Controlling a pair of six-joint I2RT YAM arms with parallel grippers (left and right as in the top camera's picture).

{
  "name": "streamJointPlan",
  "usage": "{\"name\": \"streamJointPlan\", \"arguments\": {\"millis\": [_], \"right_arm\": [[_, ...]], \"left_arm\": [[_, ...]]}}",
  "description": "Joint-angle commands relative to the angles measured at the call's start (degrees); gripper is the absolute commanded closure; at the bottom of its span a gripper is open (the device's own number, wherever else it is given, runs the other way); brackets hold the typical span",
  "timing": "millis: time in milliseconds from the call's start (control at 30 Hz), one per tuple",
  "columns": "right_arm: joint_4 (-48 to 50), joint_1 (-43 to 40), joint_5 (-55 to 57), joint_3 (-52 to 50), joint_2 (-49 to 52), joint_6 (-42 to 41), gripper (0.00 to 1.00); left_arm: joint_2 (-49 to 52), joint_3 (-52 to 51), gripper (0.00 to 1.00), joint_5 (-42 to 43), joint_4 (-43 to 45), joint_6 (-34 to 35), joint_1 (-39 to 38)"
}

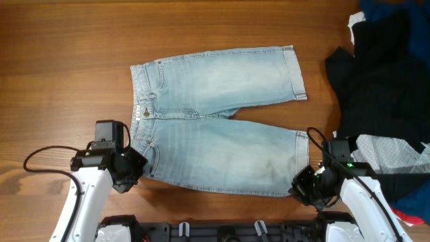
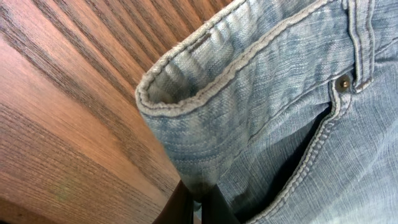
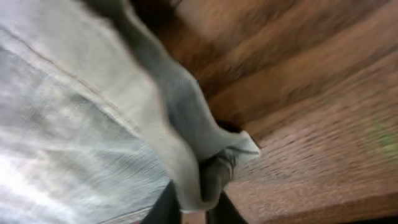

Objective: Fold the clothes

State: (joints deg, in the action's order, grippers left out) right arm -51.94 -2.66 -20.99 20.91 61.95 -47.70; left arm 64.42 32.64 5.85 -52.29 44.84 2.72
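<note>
The pale light-blue jeans (image 1: 222,128) lie flat on the wooden table, waistband at the left, legs pointing right. My left gripper (image 1: 136,166) is shut on the near waistband corner; the left wrist view shows the waistband (image 2: 205,93) pinched between the dark fingers (image 2: 198,208). My right gripper (image 1: 302,185) is shut on the hem corner of the near leg; the right wrist view shows the hem (image 3: 205,155) bunched between the fingers (image 3: 194,208).
A black garment (image 1: 383,74) is piled at the right, with dark blue cloth (image 1: 386,10) at the top right corner and a grey-white patterned cloth (image 1: 390,154) below it. A black rail (image 1: 228,232) runs along the front edge.
</note>
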Motion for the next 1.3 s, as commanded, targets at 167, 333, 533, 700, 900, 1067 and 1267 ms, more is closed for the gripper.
{"name": "streamJointPlan", "arguments": {"millis": [167,333,533,700,900,1067,1267], "right_arm": [[2.47,0.22,-0.52,0.09,-0.46,1.09,0.96],[1.53,0.22,-0.26,4.94,-1.42,2.69,0.96],[-5.57,0.22,3.19,13.73,-4.46,2.80,0.96],[-11.34,0.22,6.62,20.11,-8.76,3.85,0.96],[-16.79,0.22,8.22,28.17,-13.44,4.07,0.96],[-19.82,0.22,11.63,32.98,-14.62,4.20,0.96],[-12.70,0.22,12.66,36.24,-12.17,10.67,0.96]], "left_arm": [[-0.96,1.31,0.96,-0.96,-1.33,-2.43,0.20],[-3.41,3.87,0.96,-0.98,-6.45,-6.45,0.26],[-9.22,7.48,0.96,3.61,-9.22,-7.32,0.68],[-14.34,10.75,0.96,5.64,-14.40,-8.79,1.68],[-20.37,16.46,0.96,5.44,-21.86,-10.14,4.17],[-23.37,20.87,0.96,5.14,-25.09,-10.12,4.66],[-23.67,21.42,0.96,0.59,-22.40,-7.89,4.66]]}}
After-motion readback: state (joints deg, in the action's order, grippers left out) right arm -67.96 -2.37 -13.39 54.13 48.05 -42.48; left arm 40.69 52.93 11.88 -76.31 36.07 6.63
